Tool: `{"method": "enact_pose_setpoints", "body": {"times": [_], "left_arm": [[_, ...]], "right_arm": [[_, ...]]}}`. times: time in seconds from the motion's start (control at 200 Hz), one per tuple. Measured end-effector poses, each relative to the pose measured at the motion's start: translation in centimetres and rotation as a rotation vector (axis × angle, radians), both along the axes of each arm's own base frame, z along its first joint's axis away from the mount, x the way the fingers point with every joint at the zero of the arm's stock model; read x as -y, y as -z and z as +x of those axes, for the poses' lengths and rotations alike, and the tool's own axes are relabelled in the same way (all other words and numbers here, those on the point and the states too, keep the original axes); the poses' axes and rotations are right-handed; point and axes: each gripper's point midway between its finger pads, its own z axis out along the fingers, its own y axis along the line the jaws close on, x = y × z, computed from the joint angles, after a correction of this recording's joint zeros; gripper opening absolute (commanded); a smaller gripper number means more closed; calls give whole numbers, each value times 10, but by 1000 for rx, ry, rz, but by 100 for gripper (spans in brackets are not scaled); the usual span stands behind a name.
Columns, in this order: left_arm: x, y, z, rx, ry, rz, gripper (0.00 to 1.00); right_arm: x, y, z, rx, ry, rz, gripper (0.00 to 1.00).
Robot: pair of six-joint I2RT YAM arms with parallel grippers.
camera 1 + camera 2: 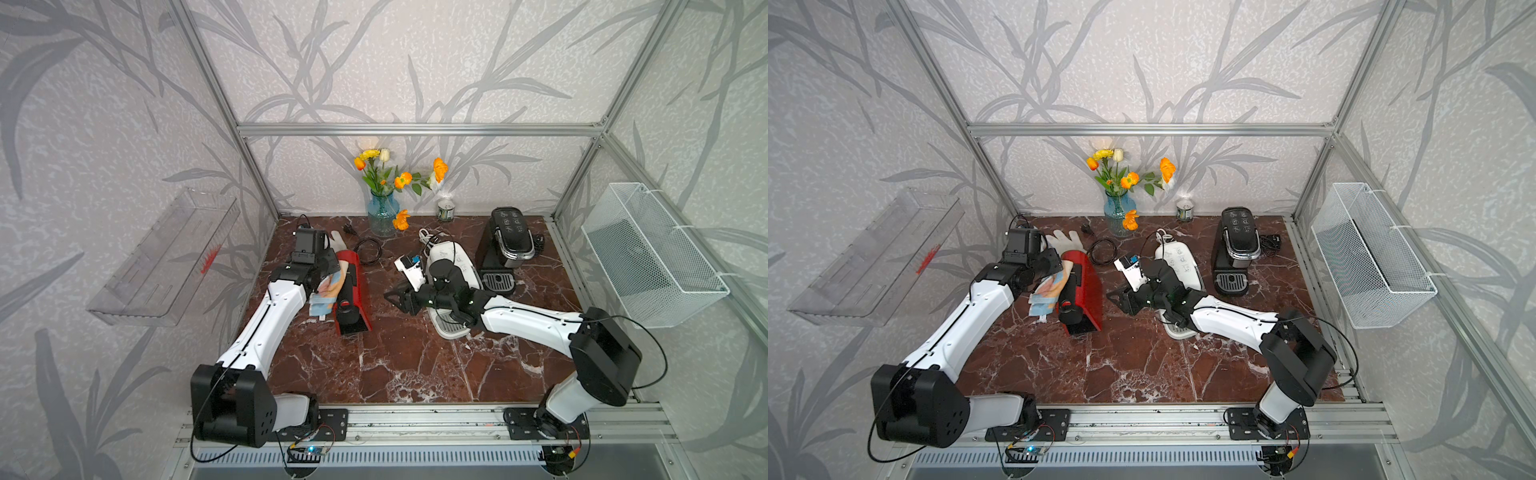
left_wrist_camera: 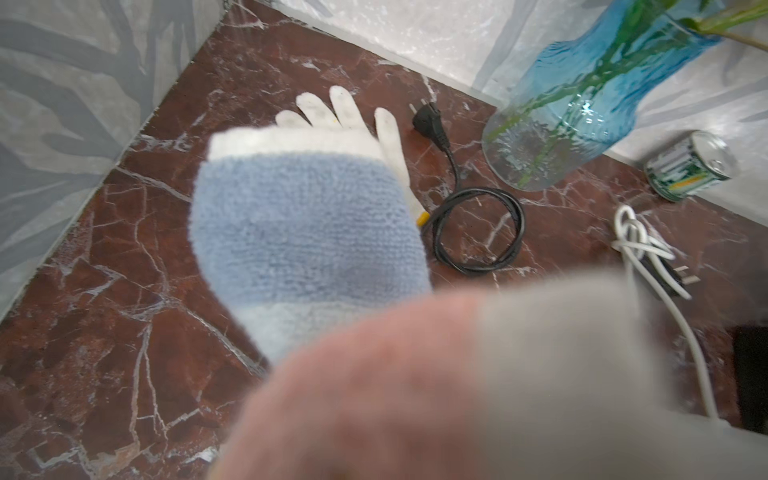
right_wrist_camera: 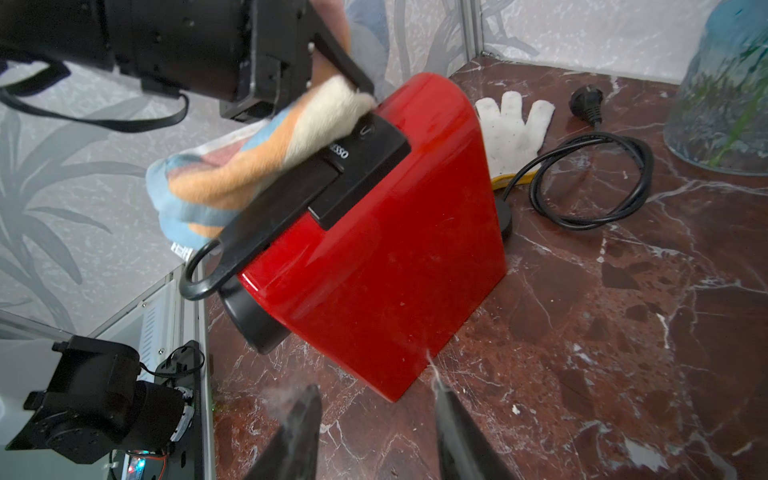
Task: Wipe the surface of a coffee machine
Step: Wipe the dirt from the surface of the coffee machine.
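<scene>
Wiping is judged to be under way, not near done. The red coffee machine point(image 3: 395, 270) is stood on the table point(image 1: 374, 365) toward the robot's left side, with the white glove point(image 3: 511, 129) and the coiled black cord point(image 3: 590, 183) just behind it. The striped cloth point(image 3: 232, 174) is pinched in the left gripper point(image 3: 357, 93), jaws pressed together on it, and is laid against the machine's black top panel point(image 3: 365, 153) at the rear end, with the loose part draped over the far edge beside the lever point(image 3: 249, 237). Contact is seen on the top only. The near red side wall is not touched by the cloth, and faint specks are visible on it in the right wrist view, so that wall is taken as left to do; the front and the far side probably are too. How much of the top is already covered cannot be told. The right gripper point(image 3: 378, 436) is held low near the machine's near side, apart from it, jaws partly spread with nothing between them; bracing is not being done. A white coffee machine point(image 1: 453, 257) and a black coffee machine point(image 1: 511, 241) are also on the table, and no cloth is on either.
</scene>
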Motion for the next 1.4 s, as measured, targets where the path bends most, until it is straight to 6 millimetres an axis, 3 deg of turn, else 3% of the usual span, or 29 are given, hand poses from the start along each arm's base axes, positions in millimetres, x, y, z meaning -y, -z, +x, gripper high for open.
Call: {"method": "enact_pose_setpoints", "body": {"times": [0.115, 0.195, 0.3, 0.85, 0.95, 1.04, 1.1, 1.175, 1.4], "left_arm": [[-11, 12, 8, -14, -49, 35, 0], [-17, 24, 9, -41, -79, 45, 0], [-22, 33, 6, -64, -111, 42, 0], [-27, 56, 2, 88, -220, -172, 0], [-22, 89, -9, -9, -205, -165, 0], [-18, 141, -39, -192, -188, -147, 0], [-16, 160, -58, -278, -181, -141, 0], [-17, 165, -67, -314, -181, -137, 0], [-19, 158, -68, -304, -169, -142, 0]], "right_arm": [[-6, 25, -13, -26, -32, -45, 45], [-2, 49, -20, -57, -38, -94, 45], [2, 65, -20, -79, -30, -132, 45], [1, 85, -21, -111, -34, -161, 45], [0, 86, -22, -115, -39, -161, 45], [0, 87, -22, -118, -41, -161, 45], [-1, 86, -23, -119, -44, -158, 45], [-1, 86, -23, -121, -45, -157, 45], [-1, 85, -23, -119, -45, -154, 45]]}}
